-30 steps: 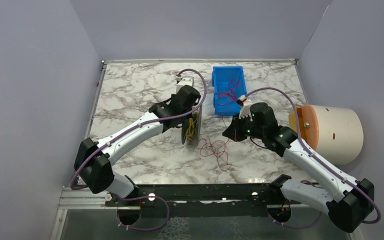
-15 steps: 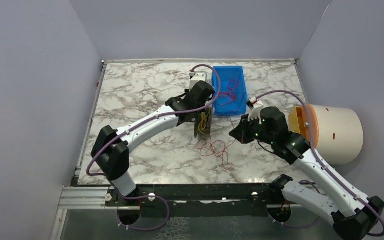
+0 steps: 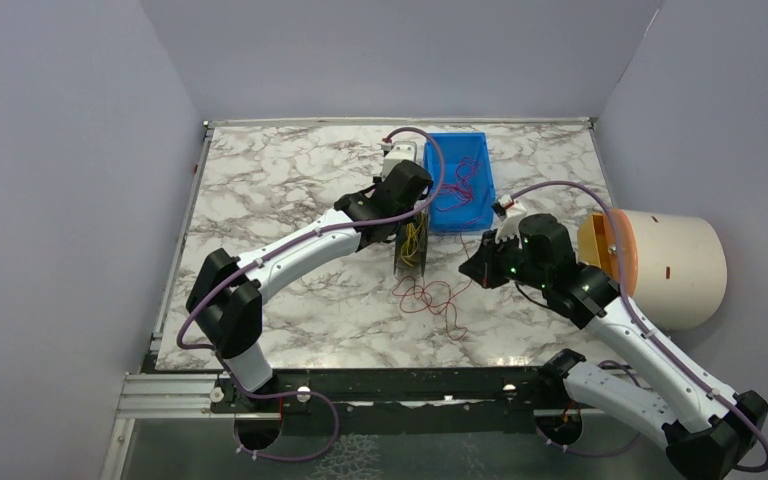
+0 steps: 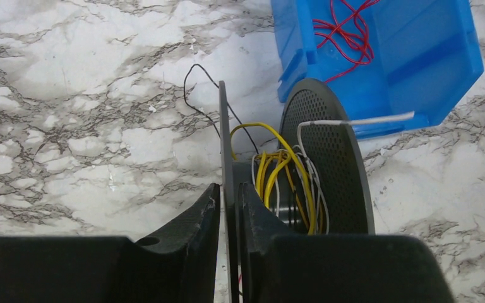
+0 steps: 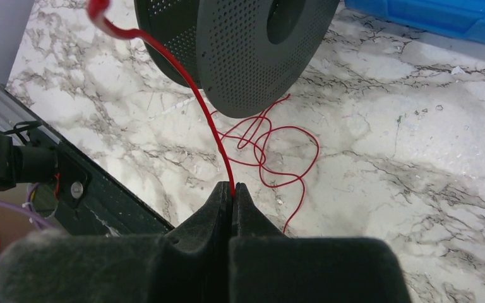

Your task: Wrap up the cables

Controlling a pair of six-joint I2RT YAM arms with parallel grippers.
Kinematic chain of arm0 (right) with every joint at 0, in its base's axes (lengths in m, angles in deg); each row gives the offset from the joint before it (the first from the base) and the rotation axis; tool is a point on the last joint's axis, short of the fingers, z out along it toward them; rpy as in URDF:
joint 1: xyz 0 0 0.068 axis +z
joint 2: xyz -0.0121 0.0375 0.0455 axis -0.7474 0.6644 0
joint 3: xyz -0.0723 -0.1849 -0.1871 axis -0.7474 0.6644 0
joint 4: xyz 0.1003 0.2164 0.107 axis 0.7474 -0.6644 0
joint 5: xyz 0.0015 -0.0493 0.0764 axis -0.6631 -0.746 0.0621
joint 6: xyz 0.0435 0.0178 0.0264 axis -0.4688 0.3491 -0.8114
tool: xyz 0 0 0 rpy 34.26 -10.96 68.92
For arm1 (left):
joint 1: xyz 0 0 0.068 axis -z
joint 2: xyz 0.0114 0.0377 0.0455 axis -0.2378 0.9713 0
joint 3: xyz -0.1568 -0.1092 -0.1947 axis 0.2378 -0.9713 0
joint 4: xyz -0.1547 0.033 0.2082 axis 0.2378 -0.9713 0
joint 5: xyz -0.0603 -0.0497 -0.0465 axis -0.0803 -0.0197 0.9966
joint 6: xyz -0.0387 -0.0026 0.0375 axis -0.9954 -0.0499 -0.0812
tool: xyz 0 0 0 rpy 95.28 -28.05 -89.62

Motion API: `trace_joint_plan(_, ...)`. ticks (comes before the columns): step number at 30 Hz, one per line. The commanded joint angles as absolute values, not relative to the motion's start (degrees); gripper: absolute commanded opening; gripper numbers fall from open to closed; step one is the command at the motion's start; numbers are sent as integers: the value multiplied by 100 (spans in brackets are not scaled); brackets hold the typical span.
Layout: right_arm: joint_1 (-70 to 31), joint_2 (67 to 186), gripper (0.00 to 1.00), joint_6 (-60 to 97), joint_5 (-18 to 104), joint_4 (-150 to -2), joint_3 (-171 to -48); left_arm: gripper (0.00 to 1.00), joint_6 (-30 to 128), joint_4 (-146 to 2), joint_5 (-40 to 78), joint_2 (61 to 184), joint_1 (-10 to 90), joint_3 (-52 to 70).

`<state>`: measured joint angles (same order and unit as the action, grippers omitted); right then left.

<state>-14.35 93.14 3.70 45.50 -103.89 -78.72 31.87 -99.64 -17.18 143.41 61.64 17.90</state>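
Right end effector (image 5: 232, 187) pinched red cable (image 5: 209, 129), strand curving up from fingertips past upright spool (image 5: 259, 57); slack looped on surface (image 5: 417, 189). Left end effector (image 4: 229, 196) straddled spool flange, grip unclear.

Light: bright, even, from overhead (no hot glare on the marble table (image 3: 260, 180)).
Shadows: faint, soft-edged, hugging the spool (image 3: 412, 245) at its foot.
Focus: top view crisp; wrist views blur nearest the lens, the red cable (image 5: 221, 151) smearing left of the spool.
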Motion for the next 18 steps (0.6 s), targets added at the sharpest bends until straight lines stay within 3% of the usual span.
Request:
trace_joint_plan(1, -1435, 9355, 1, 377, 4476, -10360, -7951, 23, 3219, -9674, -1846, 14316, 6203, 1919)
trace_joint_plan(18, -1439, 9432, 1, 347, 4514, -10327, -7963, 47, 3445, -9588, -1715, 14178, 6201, 1909)
